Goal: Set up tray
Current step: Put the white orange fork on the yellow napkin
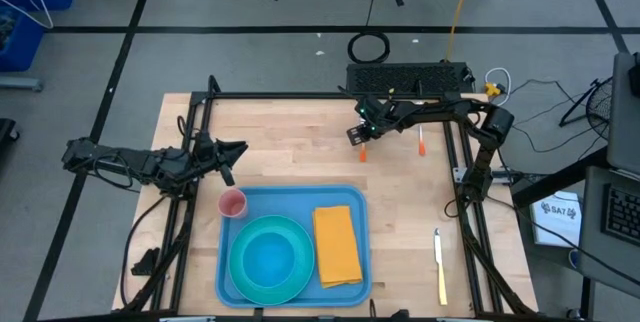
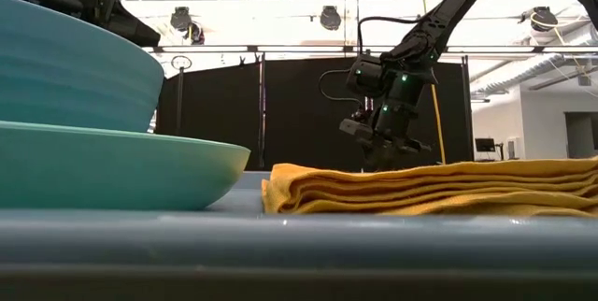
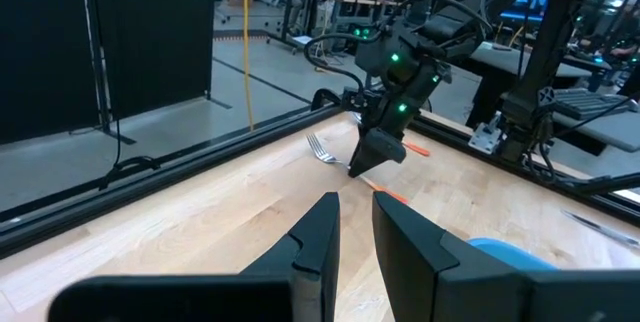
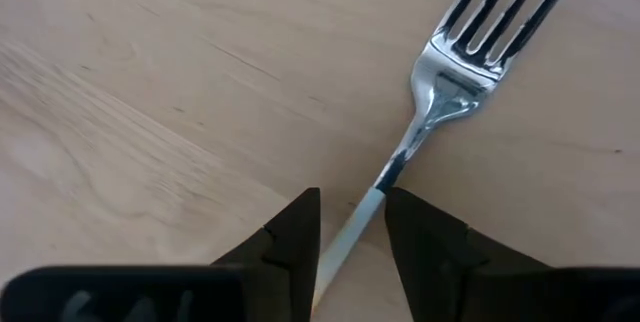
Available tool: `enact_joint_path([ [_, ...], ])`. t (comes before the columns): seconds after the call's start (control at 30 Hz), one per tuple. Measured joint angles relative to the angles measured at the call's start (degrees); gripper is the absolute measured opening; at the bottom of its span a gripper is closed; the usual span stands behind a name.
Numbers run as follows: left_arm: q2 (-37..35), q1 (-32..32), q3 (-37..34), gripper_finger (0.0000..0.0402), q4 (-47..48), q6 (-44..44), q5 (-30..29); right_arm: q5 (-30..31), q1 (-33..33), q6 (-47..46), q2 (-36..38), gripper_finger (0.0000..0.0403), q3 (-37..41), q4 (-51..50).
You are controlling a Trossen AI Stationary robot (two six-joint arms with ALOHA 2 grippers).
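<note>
High view: the tray (image 1: 292, 197) is seen lying flat at the table's (image 1: 280, 132) near edge, midway along it, with its long axis parallel to that edge. It carries a teal plate (image 1: 271, 254), a bowl, a folded napkin (image 1: 338, 245) and a pink cup (image 1: 232, 203). The right gripper (image 1: 357, 132) is lowered near the far edge; a knife (image 1: 440, 265) lies towards the near right corner.

Low view: plate, bowl and napkin are shown, with the right arm behind them.

Left wrist view: the left gripper (image 3: 355, 224) is held over the table's left side, jaws slightly parted and empty.

Right wrist view: a fork (image 4: 440, 92) handle lies between the parted jaws, not yet clamped. The fork pickup is judged to be in hand; closing, lifting and carrying to the tray are called for next.
</note>
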State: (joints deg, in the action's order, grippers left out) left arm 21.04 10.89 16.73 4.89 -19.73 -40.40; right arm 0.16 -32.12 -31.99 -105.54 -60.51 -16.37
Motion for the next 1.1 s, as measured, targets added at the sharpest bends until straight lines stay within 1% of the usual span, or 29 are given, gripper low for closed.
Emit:
enact_joint_path([
  [0.07, 0.00, -0.01, 0.00, 0.0067, 0.04, 0.07, 0.00, 0.04, 0.00, 0.74, -0.06, 0.0093, 0.02, -0.13],
  [0.13, 0.02, 0.01, 0.00, 0.0067, 0.04, 0.09, 0.00, 0.21, -0.02, 2.09, -0.08, 0.0059, 0.04, -0.30],
  [0.17, 0.01, 0.01, 0.00, 0.0067, 0.05, 0.09, 0.00, 0.48, -0.04, 2.79, -0.10, 0.0035, 0.06, -0.36],
  [0.2, 0.02, 0.01, 0.00, 0.0067, 0.06, 0.09, 0.00, 0.67, -0.04, 3.83, -0.10, 0.0019, 0.09, -0.39],
  [0.23, 0.00, -0.01, 0.00, 0.0067, 0.06, 0.09, 0.00, 1.11, 0.05, 4.42, -0.12, 0.0013, 0.09, -0.38],
  [0.3, 0.00, 0.00, 0.00, 0.0067, 0.06, 0.09, 0.00, 2.55, 0.33, 4.71, -0.18, 0.0008, 0.09, -0.20],
  [0.43, 0.01, 0.00, 0.00, 0.0067, 0.06, 0.36, -0.01, 3.21, 1.31, 6.18, 0.42, 0.0005, 0.15, 2.33],
  [0.53, 0.02, 0.01, 0.00, 0.0067, 0.07, 0.48, -0.01, 2.33, 2.76, 6.60, 1.78, 0.0003, 0.32, 4.70],
  [0.63, 0.02, 0.01, 0.00, 0.0067, 0.08, 0.51, -0.02, 1.08, 5.77, 7.05, 5.33, 0.0003, 0.29, 5.04],
  [0.77, 0.02, 0.01, 0.00, 0.0067, 0.10, 0.51, -0.02, -2.55, 12.56, 6.74, 10.49, 0.0002, 0.31, 3.60],
  [0.9, 0.02, 0.01, -0.02, 0.0067, 0.11, 0.49, -0.02, -6.41, 22.98, 2.11, 16.85, 0.0001, 0.43, 3.70],
  [1.0, 0.00, 0.00, -0.01, 0.0067, 0.12, 0.49, -0.02, -7.97, 31.60, -6.75, 20.41, 0.0001, 1.71, 3.06],
  [1.07, 0.00, -0.01, 0.00, 0.0067, 0.08, 0.49, -0.02, -7.57, 37.08, -15.22, 21.87, 0.0001, 2.24, 1.06],
  [1.1, 0.00, -0.01, -0.02, 0.0067, 0.10, 0.49, -0.02, -6.14, 39.76, -20.04, 22.19, 0.0001, 2.27, -0.61],
])
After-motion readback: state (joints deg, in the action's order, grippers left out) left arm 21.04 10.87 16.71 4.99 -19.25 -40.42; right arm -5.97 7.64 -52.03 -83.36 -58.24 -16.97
